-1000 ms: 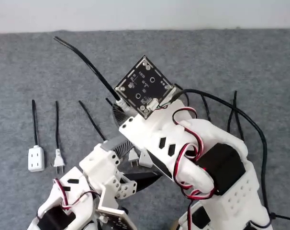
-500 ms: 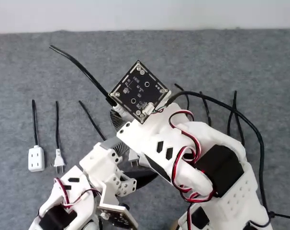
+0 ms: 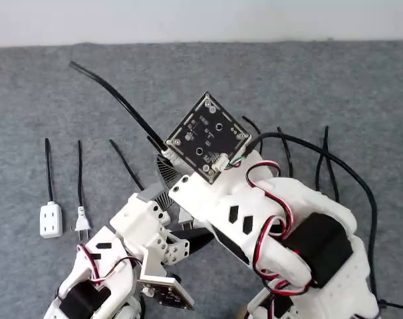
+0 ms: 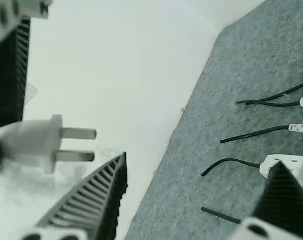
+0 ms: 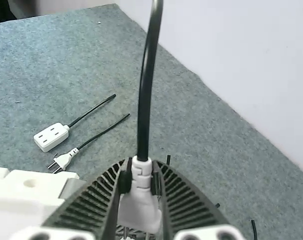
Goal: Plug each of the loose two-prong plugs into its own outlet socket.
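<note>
My right gripper (image 5: pixel 140 169) is shut on a white two-prong plug (image 5: pixel 139 202) whose black cord (image 5: pixel 147 75) rises away from it. That plug (image 4: pixel 39 144) hangs with its prongs bare just beside my left gripper (image 4: pixel 201 162), which is open and holds nothing. On the grey mat a white outlet socket (image 3: pixel 50 220) lies by a loose white plug (image 3: pixel 82 223), each with a short black cord. The socket (image 5: pixel 51 136) and loose plug (image 5: pixel 64 161) lie beyond the held plug. In the high view the right arm's camera board (image 3: pixel 208 136) hides the held plug.
Several loose black cords (image 3: pixel 324 159) lie on the mat at the right, another (image 3: pixel 125 165) left of the arms. More white connectors (image 4: pixel 301 129) with cords lie near the socket (image 4: pixel 286 167). A white wall (image 5: pixel 231 55) borders the mat's far edge.
The right arm with its plug swung slightly left, then back right and lower. The left arm's wrist shifted a little toward the right arm. Socket and loose plug stayed put.
</note>
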Robot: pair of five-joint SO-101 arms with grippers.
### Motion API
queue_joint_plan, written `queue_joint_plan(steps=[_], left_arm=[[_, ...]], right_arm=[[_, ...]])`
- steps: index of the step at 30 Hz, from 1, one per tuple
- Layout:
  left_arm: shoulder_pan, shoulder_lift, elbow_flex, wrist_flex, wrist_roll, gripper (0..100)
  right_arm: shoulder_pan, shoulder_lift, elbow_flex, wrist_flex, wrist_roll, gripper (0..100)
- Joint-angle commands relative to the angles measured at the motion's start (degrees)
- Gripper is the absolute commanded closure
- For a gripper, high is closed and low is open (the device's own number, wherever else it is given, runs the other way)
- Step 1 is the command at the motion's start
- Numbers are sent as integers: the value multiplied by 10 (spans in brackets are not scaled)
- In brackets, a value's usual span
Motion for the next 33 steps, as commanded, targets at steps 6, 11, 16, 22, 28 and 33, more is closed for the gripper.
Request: queue_joint_plan(steps=[6, 11, 16, 22, 28, 33], left_arm=[[36, -2, -46, 69, 15, 588], [42, -25, -63, 61, 14, 588], [41, -22, -83, 55, 15, 588], [41, -21, -113, 50, 29, 588], [41, -21, -114, 50, 27, 588], [33, -20, -98, 21, 11, 588]], right_arm=[[-1, -12, -28, -3, 8, 990], [-1, -17, -28, -3, 8, 990], [-1, -17, -28, -4, 8, 990], [-1, -18, -28, -28, 8, 990], [-1, -18, -28, -22, 9, 990], [-1, -18, -28, -9, 9, 990]])
